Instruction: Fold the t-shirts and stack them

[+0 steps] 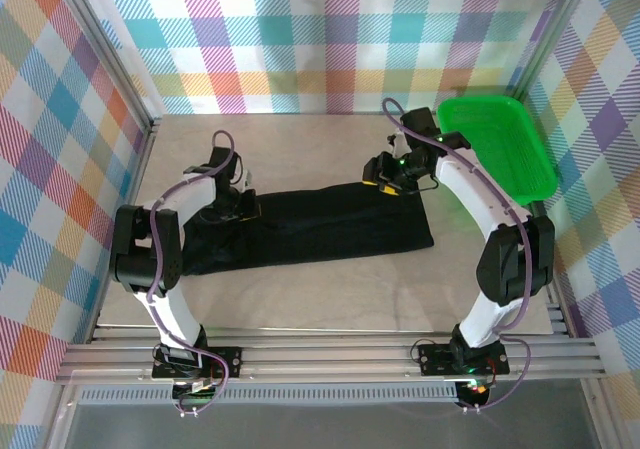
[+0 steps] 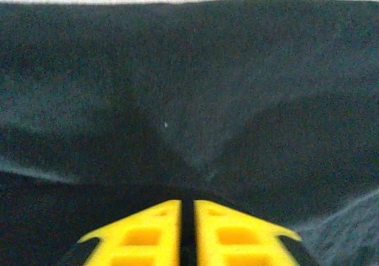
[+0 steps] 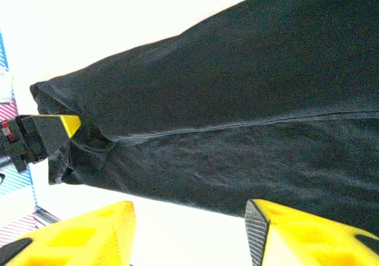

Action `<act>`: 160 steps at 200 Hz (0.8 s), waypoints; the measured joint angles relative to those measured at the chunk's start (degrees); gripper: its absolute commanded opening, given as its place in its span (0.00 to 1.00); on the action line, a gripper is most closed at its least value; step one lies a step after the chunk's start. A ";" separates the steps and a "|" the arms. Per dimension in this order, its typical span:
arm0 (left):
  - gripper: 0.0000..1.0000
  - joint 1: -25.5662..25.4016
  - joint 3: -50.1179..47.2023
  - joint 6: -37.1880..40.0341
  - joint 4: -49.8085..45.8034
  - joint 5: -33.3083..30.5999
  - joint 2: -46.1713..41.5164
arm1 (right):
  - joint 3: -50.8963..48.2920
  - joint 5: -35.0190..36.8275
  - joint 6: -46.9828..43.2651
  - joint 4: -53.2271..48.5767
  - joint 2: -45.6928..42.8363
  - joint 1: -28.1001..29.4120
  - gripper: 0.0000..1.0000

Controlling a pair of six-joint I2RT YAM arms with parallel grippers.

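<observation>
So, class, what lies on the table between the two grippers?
The black t-shirt, lying stretched out from the left gripper across to the right gripper; the top view shows it.

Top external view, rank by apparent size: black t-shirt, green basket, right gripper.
1. black t-shirt: largest, a long dark band between the two arms.
2. green basket: clearly less area than the shirt.
3. right gripper: smallest by far, even though it sits higher and nearer the camera.

Plain black t-shirt [image 1: 320, 224] on pale beige worktop [image 1: 300, 299]. Bright green mesh basket [image 1: 480, 101] at far right corner. Yellow on left tool [image 2: 188, 205] and right tool [image 3: 189, 212]. Pastel multicolour plaid on surrounding walls [image 1: 330, 39].
</observation>
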 measured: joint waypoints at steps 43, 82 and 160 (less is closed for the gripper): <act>0.00 -1.44 -6.03 -6.60 -1.05 0.61 -6.29 | -0.55 0.00 0.85 1.16 0.00 0.00 0.52; 0.00 -5.11 -13.09 -16.94 -1.05 1.49 -11.23 | -1.81 0.00 1.11 2.19 -0.07 0.00 0.52; 0.35 -16.31 -17.70 -38.73 -2.23 -3.28 -13.77 | -8.70 -0.46 1.29 4.33 -1.05 0.00 0.52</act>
